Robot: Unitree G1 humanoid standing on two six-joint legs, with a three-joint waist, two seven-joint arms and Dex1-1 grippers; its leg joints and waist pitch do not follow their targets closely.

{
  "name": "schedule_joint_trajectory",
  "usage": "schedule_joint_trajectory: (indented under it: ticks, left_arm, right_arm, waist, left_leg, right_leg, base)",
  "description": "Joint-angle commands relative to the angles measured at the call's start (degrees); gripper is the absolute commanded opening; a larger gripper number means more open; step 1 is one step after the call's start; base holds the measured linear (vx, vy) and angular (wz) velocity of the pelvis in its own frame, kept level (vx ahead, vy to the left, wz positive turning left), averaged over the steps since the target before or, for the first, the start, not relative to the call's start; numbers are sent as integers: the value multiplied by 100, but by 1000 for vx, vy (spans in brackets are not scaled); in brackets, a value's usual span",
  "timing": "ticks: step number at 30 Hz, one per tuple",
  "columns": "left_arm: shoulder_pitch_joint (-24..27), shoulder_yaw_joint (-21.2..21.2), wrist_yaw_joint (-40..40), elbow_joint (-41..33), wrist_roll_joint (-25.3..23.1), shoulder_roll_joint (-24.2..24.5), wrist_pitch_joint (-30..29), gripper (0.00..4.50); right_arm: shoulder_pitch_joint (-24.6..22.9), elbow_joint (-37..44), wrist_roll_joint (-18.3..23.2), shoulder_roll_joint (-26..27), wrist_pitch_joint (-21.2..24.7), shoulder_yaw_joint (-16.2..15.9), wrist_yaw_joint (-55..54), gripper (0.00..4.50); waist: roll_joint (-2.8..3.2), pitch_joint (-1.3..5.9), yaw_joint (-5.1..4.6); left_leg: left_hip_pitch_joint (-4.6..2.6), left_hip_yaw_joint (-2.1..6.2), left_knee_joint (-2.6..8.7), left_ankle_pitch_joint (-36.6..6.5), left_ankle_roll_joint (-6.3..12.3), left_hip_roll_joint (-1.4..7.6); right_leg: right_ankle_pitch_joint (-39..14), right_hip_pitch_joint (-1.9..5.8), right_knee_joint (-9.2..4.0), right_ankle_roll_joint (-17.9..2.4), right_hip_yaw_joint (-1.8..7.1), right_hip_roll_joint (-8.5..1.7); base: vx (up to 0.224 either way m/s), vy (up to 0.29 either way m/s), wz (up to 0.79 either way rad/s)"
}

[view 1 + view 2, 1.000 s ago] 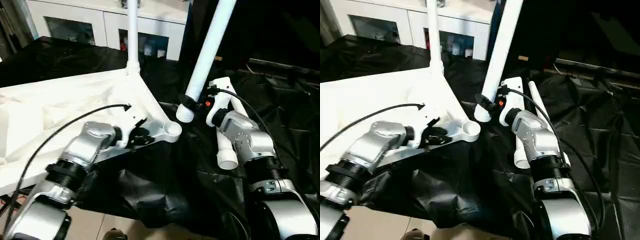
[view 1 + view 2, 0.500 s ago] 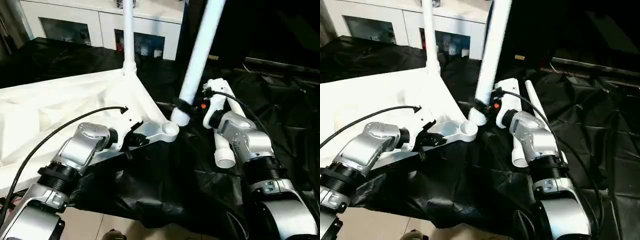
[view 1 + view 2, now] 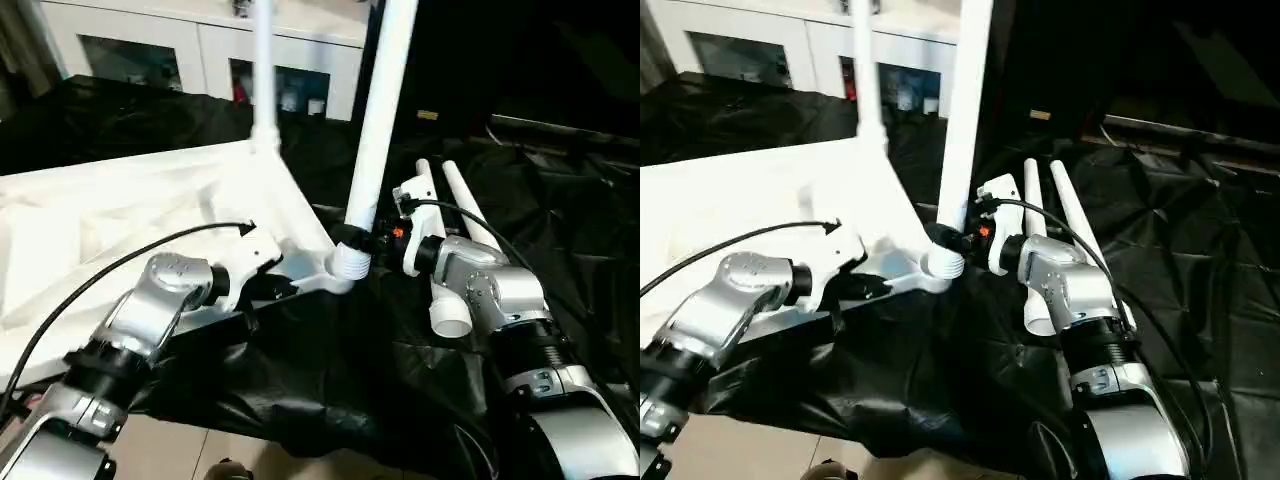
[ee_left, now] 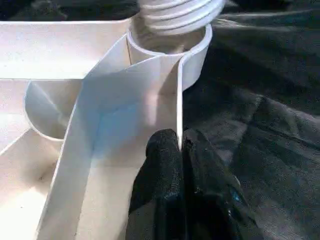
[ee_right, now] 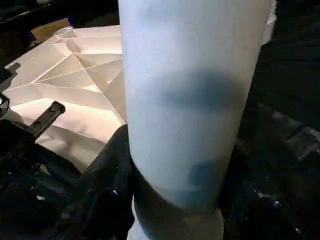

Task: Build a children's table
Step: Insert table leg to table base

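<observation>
While the white tabletop [image 3: 120,210] lies ribbed underside up on the black sheet [image 3: 330,370], the right gripper [image 3: 362,238] is clamped around the lower end of a white leg [image 3: 378,110], just above its threads. That threaded end [image 4: 175,12] sits at the mouth of the round socket [image 4: 192,47] at the tabletop's near right corner, leg almost upright. The left gripper [image 4: 180,147] pinches the thin rim wall just left of that socket, fingers closed on it. Another leg [image 3: 265,70] already stands upright in the far right corner. Two spare legs [image 3: 455,230] lie side by side on the sheet past the tabletop's right edge, beside the right arm. White cabinet [image 3: 200,55] with glass doors behind.
</observation>
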State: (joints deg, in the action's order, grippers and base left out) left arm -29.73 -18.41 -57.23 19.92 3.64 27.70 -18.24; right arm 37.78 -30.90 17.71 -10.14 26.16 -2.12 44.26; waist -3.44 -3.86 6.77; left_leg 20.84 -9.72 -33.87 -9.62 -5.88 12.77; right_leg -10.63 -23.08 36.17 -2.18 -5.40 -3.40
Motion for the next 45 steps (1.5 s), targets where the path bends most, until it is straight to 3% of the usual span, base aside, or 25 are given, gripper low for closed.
schedule_joint_trajectory:
  ticks: [1,9,15,18,20,23,27,29,30,32,35,36,39,40,45]
  left_arm:
    - [88,-65,-122,-98,102,-76,141,0]
    - [45,42,-78,48,56,-115,259,0]
    - [83,98,-181,-30,150,-108,187,0]
    - [110,124,-186,-75,166,-94,146,0]
    - [114,131,-191,-79,166,-95,141,0]
    - [98,146,-187,-27,122,-96,166,0]
    - [27,156,-133,68,63,-126,200,0]
    - [-42,164,-98,157,35,-156,235,0]
    - [-66,165,-87,188,24,-167,248,0]
    - [-107,165,-74,250,-1,-187,270,0]
    - [-137,161,-67,289,-26,-202,284,0]
    - [-148,159,-69,302,-35,-206,290,0]
    - [-164,159,-82,331,-55,-215,307,0]
    - [-163,157,-105,340,-66,-209,317,0]
    - [-167,119,-157,376,-115,-187,372,0]
  right_arm:
    - [-15,-131,-2,-23,-60,74,18,189]
    - [-86,-283,21,19,-34,42,134,189]
    - [-186,-658,-81,57,-437,70,142,189]
    - [-296,-1001,101,178,-776,348,201,189]
    - [-318,-1042,112,189,-822,370,220,188]
    - [-524,-1171,163,243,-1130,448,289,188]
    - [-721,-1206,173,269,-1389,503,353,188]
    - [-925,-1259,76,295,-1739,517,313,188]
    - [-1000,-1280,40,303,-1869,522,280,188]
    - [-1135,-1335,-8,324,-2216,555,175,188]
    - [-1262,-1335,-48,337,-2585,607,49,188]
    - [-1314,-1265,-106,320,-2710,580,35,188]
    - [-1380,-1112,-214,289,-2853,517,-13,188]
    - [-1392,-1027,-352,229,-2866,358,20,188]
    - [-1247,-967,-778,65,-2723,-149,152,188]
  waist:
    - [103,446,11]
    - [82,449,19]
    - [53,439,18]
    - [61,443,18]
    - [63,446,16]
    - [127,455,17]
    - [143,455,31]
    - [221,465,46]
    - [188,450,46]
    - [235,444,49]
    - [223,426,32]
    - [260,413,33]
    - [236,425,34]
    - [290,424,38]
    - [236,420,21]
  left_leg:
    - [-74,3,378,-1015,-155,85]
    - [-57,1,377,-904,-133,83]
    - [-54,-1,379,-963,-121,86]
    - [-61,-3,377,-972,-96,92]
    - [-56,-2,377,-961,-79,91]
    - [-59,2,376,-985,-63,85]
    - [-59,3,382,-1074,-38,82]
    - [-73,10,379,-1137,-47,84]
    - [-75,2,385,-1213,-45,86]
    - [-97,24,405,-1418,-67,81]
    - [-128,30,422,-1669,-90,82]
    - [-166,34,426,-1842,-106,88]
    - [-159,52,441,-1854,-88,88]
    - [-155,57,442,-1830,-85,87]
    - [-147,45,444,-1784,-77,79]
  right_leg:
    - [-1265,321,-449,-798,350,-496]
    - [-1079,337,-423,-825,351,-495]
    - [-1369,327,-451,-773,349,-512]
    - [-1312,318,-448,-802,352,-518]
    - [-1254,326,-443,-827,350,-512]
    - [-1135,330,-435,-883,345,-498]
    - [-1268,327,-461,-853,340,-494]
    - [-1342,320,-471,-845,342,-504]
    - [-1408,307,-497,-818,341,-501]
    - [-1721,312,-524,-776,332,-507]
    - [-2026,297,-571,-756,325,-504]
    - [-2195,270,-604,-734,324,-507]
    - [-2232,297,-595,-717,326,-510]
    - [-2181,294,-589,-741,328,-507]
    - [-2115,299,-591,-719,325,-485]
  base:
    - [0,0,0]
    - [0,0,0]
    - [0,0,0]
    - [0,0,0]
    - [0,0,0]
    - [0,0,0]
    - [0,0,0]
    - [0,0,0]
    - [0,0,0]
    - [0,0,0]
    - [0,0,0]
    - [0,0,0]
    - [0,0,0]
    - [0,0,0]
    - [0,0,0]
